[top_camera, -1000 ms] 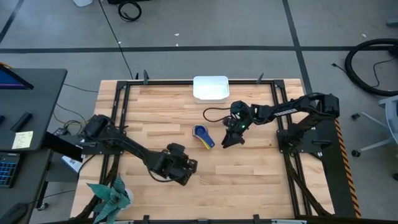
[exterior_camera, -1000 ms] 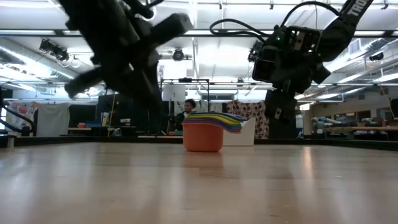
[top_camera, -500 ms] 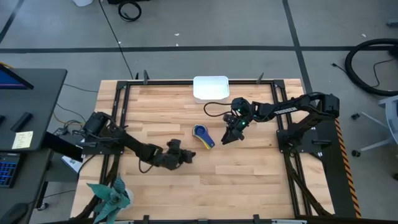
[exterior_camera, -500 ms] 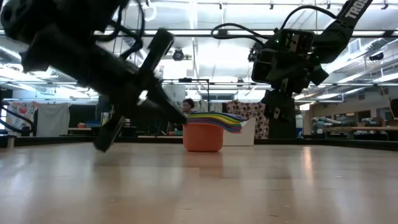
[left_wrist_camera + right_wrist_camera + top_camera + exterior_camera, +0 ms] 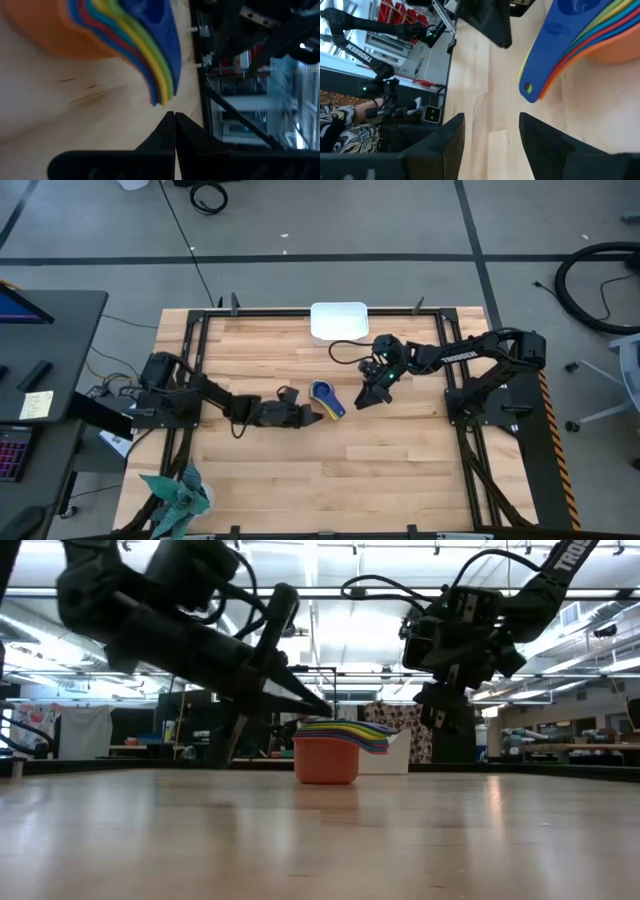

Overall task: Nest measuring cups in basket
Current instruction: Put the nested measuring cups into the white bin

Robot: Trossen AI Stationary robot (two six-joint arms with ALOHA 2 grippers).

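The measuring cups (image 5: pixel 327 399) sit fully nested mid-worktop, well apart from the basket (image 5: pixel 339 321) at twelve o'clock. The left end effector (image 5: pixel 312 415), fingers together, hovers just short of the stack's handles at nine o'clock; the right end effector (image 5: pixel 367 397) hovers spread at three o'clock. Next, I judge, comes gripping and carrying the stack over.

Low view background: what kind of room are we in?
Likely a robotics lab or workshop: open ceiling with strip lights, benches and equipment along the back wall, and a butcher-block table in a black metal frame on a taped concrete floor.
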